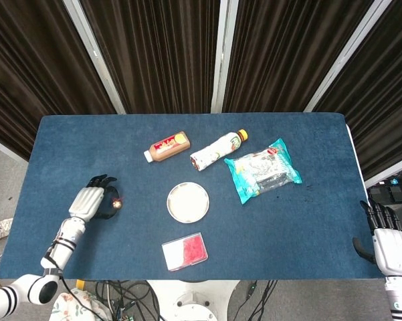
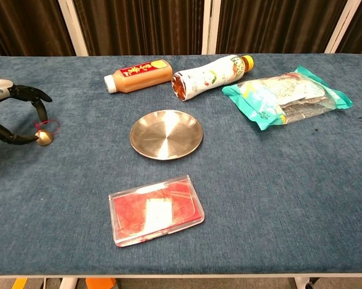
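Observation:
A small gold bell with a red string lies on the blue table at the left. My left hand arches over it; the thumb tip touches the bell's side and the other fingers hang just above it. The bell still rests on the cloth. My right hand hangs off the table's front right corner with its fingers apart, holding nothing; the chest view does not show it.
A round metal plate sits mid-table. Behind it lie a brown drink bottle, a white bottle and a teal snack bag. A clear case with red contents lies in front.

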`<state>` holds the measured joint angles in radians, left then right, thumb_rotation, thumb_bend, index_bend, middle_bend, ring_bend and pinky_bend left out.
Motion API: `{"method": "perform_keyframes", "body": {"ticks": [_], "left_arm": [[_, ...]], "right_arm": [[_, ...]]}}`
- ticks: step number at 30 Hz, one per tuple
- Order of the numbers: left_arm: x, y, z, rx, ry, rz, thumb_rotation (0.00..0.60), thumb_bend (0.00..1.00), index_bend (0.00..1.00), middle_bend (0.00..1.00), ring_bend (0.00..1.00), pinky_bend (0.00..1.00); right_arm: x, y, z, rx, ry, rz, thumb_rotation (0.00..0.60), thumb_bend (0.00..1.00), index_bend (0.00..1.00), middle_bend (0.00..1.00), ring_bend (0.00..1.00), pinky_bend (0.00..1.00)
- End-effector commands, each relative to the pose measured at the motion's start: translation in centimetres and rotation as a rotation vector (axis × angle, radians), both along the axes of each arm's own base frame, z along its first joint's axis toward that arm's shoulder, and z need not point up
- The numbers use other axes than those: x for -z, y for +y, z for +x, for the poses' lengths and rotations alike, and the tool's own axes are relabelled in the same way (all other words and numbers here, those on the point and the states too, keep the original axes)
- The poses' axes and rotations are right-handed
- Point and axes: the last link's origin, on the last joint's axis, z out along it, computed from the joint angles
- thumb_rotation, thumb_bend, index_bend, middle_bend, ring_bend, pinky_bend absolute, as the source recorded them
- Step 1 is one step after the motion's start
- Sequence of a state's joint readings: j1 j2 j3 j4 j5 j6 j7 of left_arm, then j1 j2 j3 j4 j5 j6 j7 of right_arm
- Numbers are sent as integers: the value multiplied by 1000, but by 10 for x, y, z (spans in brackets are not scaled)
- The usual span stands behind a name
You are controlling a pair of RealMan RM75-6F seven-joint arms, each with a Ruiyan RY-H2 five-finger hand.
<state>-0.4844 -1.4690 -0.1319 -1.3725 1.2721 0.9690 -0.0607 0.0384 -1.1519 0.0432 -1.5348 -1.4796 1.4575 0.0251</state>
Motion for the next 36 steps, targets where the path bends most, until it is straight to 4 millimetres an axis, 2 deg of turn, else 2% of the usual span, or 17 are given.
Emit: {"method": "perform_keyframes", "body": {"ticks": [1, 19, 28, 36], "left_arm": [[1, 2, 0, -3, 0, -5, 600, 298, 447, 139, 0, 0], [5, 4, -1, -21, 15, -21, 600, 344, 506, 154, 0, 0], [5, 6, 0, -32, 22, -20, 600, 416, 524, 162, 0, 0], [6, 6, -1, -42, 25, -18, 600, 437, 555, 169, 0, 0]], "right_arm": [[0, 0, 0, 2, 2, 1, 600, 261, 0, 0, 0, 0], [2, 0, -3, 11, -1, 8, 600, 263, 0, 0, 0, 0], [3, 0, -5, 15, -5, 9, 600, 264, 0, 0, 0, 0], [3, 0, -5, 17, -5, 8, 600, 265, 0, 0, 0, 0]]}}
